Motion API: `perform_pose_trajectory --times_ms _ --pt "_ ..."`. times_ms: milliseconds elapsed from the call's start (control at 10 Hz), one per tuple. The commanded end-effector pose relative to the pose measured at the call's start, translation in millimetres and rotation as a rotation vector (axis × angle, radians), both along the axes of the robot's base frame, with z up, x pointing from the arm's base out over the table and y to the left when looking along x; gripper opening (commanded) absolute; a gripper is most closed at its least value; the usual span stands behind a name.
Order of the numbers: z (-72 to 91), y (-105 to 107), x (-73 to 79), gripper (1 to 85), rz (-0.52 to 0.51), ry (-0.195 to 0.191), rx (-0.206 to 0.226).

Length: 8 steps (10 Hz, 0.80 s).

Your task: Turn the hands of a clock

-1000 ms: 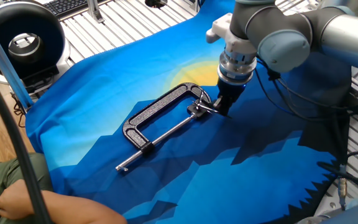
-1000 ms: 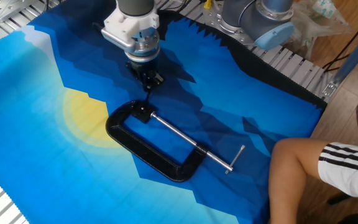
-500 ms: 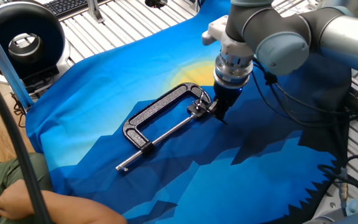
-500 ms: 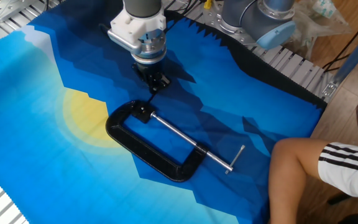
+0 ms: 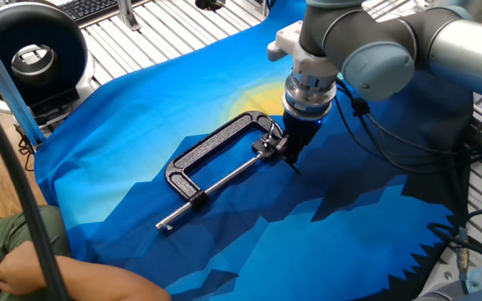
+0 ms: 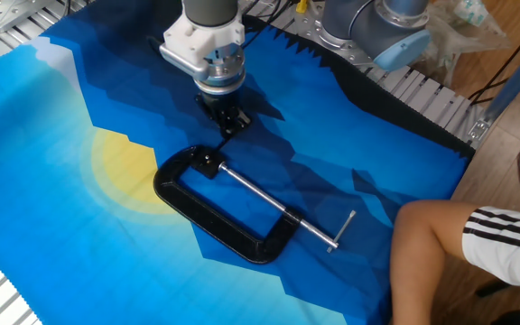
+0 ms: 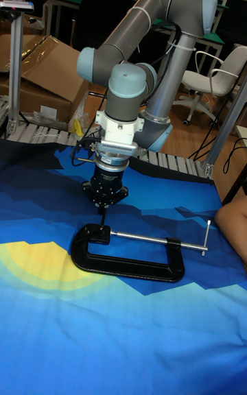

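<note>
Left edge of one fixed view: a round black ring device [image 5: 30, 54] with a white centre, partly cut off by the frame. A person's arm [image 5: 48, 272] sits in the bottom-left corner, mostly cropped.

A black C-clamp [image 5: 216, 155] lies flat mid-cloth on the blue cloth [image 5: 325, 242] with its yellow sun patch [image 6: 125, 167]. Its silver screw rod [image 6: 260, 200] runs through the frame's threaded end. The handle, a thin pin [image 6: 344, 229], crosses the rod's far tip, well apart from the robot; it is small in one fixed view.

The gripper [image 7: 103, 211] points down just beside the clamp's swivel-pad end [image 7: 98, 234]. The fingers [image 6: 227, 122] look dark and close together, but the tips merge with the clamp and dark cloth, so cannot tell whether they are apart, together or touching the clamp.

Right side: an elbow and striped sleeve [image 6: 486, 239], cut off by the frame.
</note>
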<state>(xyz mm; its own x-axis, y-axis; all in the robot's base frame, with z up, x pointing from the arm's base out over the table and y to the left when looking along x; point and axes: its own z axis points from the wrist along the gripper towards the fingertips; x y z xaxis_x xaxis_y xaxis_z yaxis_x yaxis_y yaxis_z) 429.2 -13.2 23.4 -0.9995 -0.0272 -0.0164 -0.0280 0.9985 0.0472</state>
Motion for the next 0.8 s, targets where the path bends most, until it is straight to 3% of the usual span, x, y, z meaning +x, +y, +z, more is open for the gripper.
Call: perform_pose_trajectory --times_ms 0,200,400,700 --pt "1.3 -0.4 1.3 1.3 0.013 -0.005 0.004" --pt "-2.3 -13.8 -1.6 1.3 0.060 -0.014 -0.005" --pt "-1.7 -37.4 -4.2 1.3 0.097 -0.008 -0.062" --pt "17.1 -53.5 -7.8 1.3 0.111 0.014 -0.072"
